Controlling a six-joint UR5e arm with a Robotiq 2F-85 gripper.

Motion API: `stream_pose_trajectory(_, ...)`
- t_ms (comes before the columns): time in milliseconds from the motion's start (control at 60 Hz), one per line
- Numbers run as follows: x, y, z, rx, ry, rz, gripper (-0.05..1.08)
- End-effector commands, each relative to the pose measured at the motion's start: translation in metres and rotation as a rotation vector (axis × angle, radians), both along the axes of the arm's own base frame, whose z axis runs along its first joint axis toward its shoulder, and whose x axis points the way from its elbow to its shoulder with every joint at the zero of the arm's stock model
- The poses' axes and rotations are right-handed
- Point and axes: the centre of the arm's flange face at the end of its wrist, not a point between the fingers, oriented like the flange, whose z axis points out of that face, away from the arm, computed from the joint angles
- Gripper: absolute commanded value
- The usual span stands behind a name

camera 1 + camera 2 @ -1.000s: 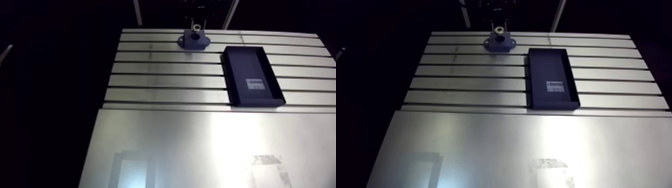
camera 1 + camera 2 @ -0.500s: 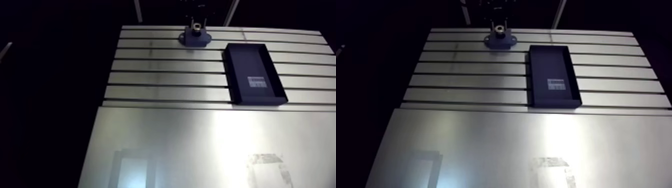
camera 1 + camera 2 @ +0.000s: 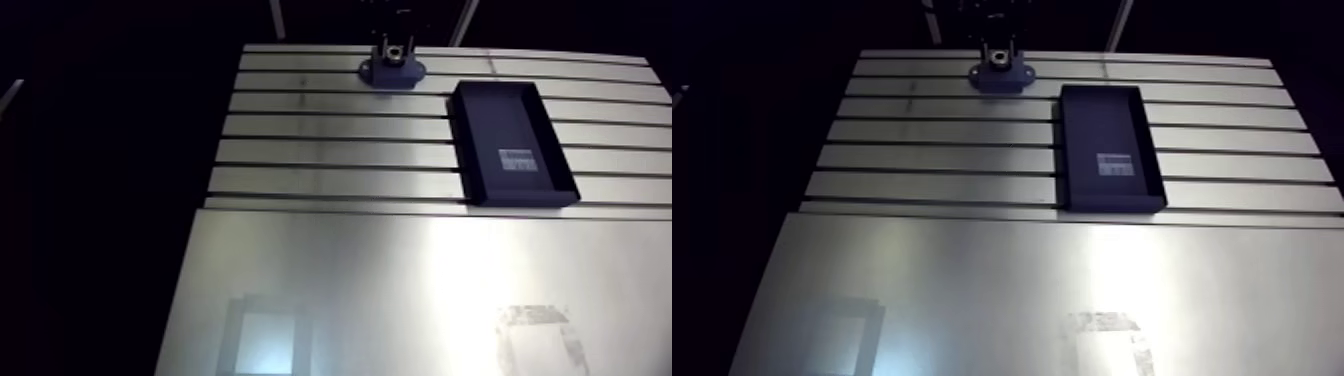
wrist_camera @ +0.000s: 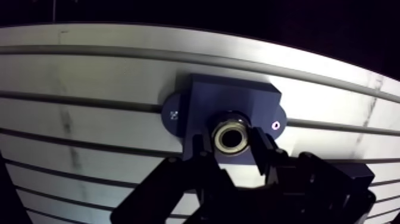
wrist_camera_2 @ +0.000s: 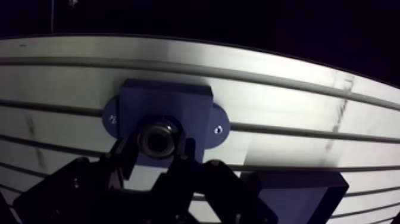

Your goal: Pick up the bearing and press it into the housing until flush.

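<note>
Slotted aluminium table [image 3: 330,130] fills the arm view, and a smooth metal plate [image 3: 400,280] covers its near part. The dark blue housing [image 3: 392,72] sits at the table's far edge. Directly above the housing the gripper [image 3: 393,45] comes down, small and dark, so its fingers cannot be read from here. A black tray [image 3: 495,120] lies beside the housing, apart from it and a little nearer the camera, with a pale label [image 3: 517,160] on its floor. In the wrist view the housing [image 4: 238,101] shows as a block with a rounded ear on each side, resting across the table's slots. The bearing [image 4: 231,136], a shiny metal ring, sits over the housing's bore. The two black fingers [image 4: 201,149] press against it from either side, parted only by the ring's width. How deep the bearing sits in the housing cannot be made out.
</note>
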Motion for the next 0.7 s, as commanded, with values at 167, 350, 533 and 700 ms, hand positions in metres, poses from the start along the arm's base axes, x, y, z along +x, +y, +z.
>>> stream_pose_trajectory(167,-0.0002,-0.0003,-0.0011,0.002,-0.001,0.001,0.76)
stream_pose_trajectory(350,0.0007,-0.0001,-0.0024,0.003,-0.004,0.001,0.76)
stream_pose_trajectory(533,0.0012,0.0001,-0.0019,0.005,-0.004,0.001,0.76)
stream_pose_trajectory(700,0.0012,0.0,-0.002,0.005,-0.004,0.001,0.76)
